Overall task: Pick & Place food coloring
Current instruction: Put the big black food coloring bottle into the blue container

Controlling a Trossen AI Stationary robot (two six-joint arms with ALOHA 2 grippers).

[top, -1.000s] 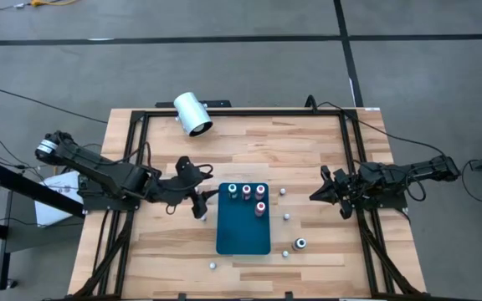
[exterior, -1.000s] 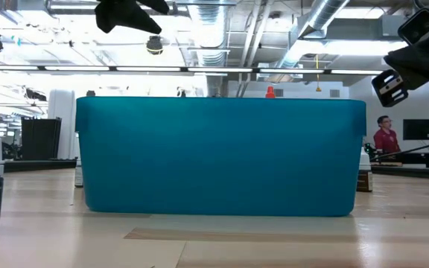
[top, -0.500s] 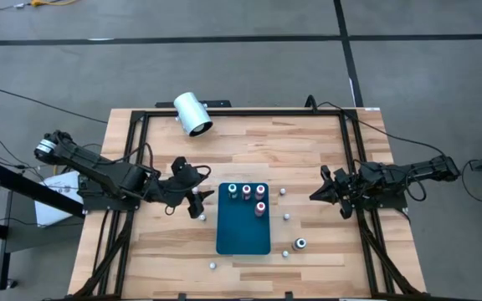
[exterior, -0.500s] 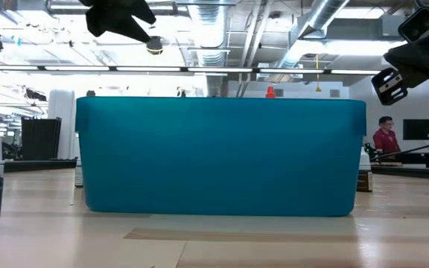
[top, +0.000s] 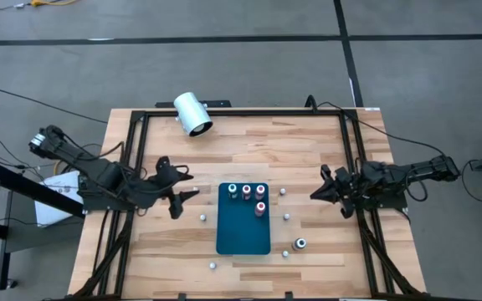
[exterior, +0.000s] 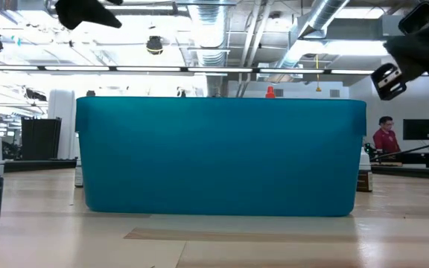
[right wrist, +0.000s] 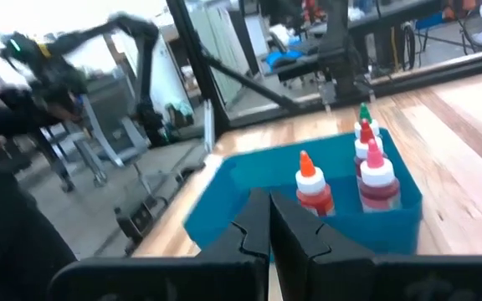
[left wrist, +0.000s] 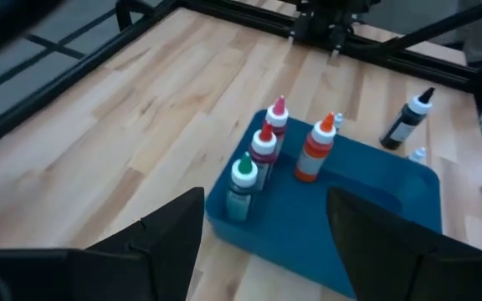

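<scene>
Left gripper (top: 182, 198), fingers spread wide and empty, hangs above the bare wood just beside the teal tray (top: 243, 237), on the side nearest that arm. In the left wrist view the two dark fingers (left wrist: 167, 234) frame the tray ahead, with nothing between them.

Ahead of this gripper, four food coloring bottles stand upright in the near end of the tray: the green-topped bottle (left wrist: 242, 188) closest, two red bottles (left wrist: 264, 150) behind it, touching or nearly so, and the orange bottle (left wrist: 315, 152) just beside them. The rest of the tray is bare.

Beyond the tray, on the wood, stands the dark bottle (left wrist: 407, 119) — one of several bottles outside the tray. Small white-capped bottles stand scattered round the tray; one sits close below the left gripper.

Right gripper (top: 318, 194) waits at the opposite edge of the table, fingers pressed together on nothing.

Step in hand, as a judgement: between placements — the gripper is free after four bottles are set down. The next move calls for drawing the left gripper further back from the tray, toward its own base.

Large white cylinder (top: 192, 113) lies at the far table edge, well apart.
</scene>
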